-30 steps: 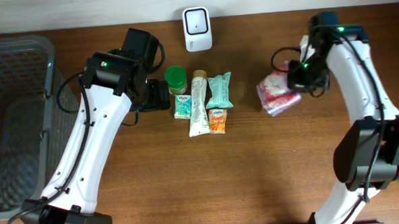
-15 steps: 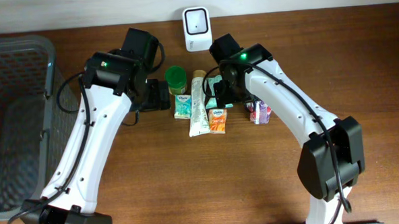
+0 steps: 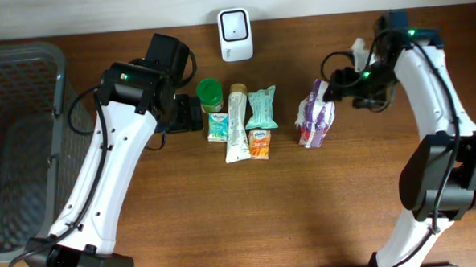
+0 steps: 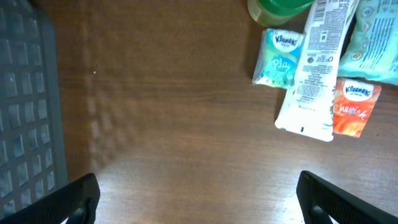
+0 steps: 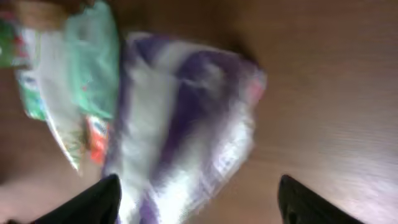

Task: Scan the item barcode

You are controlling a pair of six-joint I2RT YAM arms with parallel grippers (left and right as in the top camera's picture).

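Here the purple-and-white packet [image 3: 314,124] is in the air over the wooden worktop [image 3: 226,222], right of the middle and nearer the back edge than the front. Blur in the right wrist view hides its print, so no barcode can be made out. The right gripper [image 5: 198,183] hangs just over the packet on the side toward the right edge. Its fingers [image 5: 102,199] are spread wide, one on each side of the wrapper, and they are not pinching it; whether either of them brushes it cannot be told.

The white scanner [image 3: 235,24] stands at the middle of the back edge, well apart from the packet. In front of it sits a close cluster of small goods: a teal wipes pack [image 3: 262,108], a white tube [image 3: 237,124], a green-lidded jar [image 3: 210,92], a blue Kleenex pack [image 3: 218,126] and an orange Kleenex pack [image 3: 259,143], the tube touching the packs on both sides.

The left gripper [image 4: 198,180] hovers over bare wood just left of that cluster, fingers fully apart and holding nothing. A grey basket [image 3: 26,70] fills the left edge.
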